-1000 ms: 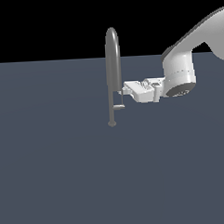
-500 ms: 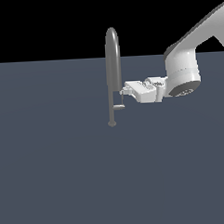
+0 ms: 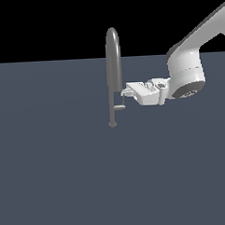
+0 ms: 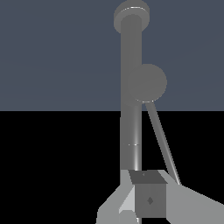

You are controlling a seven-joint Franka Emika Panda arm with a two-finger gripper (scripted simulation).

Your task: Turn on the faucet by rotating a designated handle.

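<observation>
The faucet [image 3: 112, 63] is a tall slim grey pipe with a narrow arched top, standing on a small round base. The handle [image 3: 119, 107] is a short light-grey bar sticking out of the lower stem toward the exterior view's right. My gripper [image 3: 123, 92] reaches in level from the right, its tip beside the stem and just above the handle. The fingers look shut with nothing between them. In the wrist view the faucet [image 4: 131, 87] stem fills the middle, the handle [image 4: 149, 83] shows as a round end, and the gripper [image 4: 148, 199] sits close before the stem.
A flat dark grey-blue floor [image 3: 66, 182] spreads all around the faucet. My white arm [image 3: 187, 73] comes down from the exterior view's upper right. A thin grey rod [image 4: 162, 140] runs from the handle toward the fingers.
The gripper has sunk slightly toward the handle. The faucet and handle look unmoved.
</observation>
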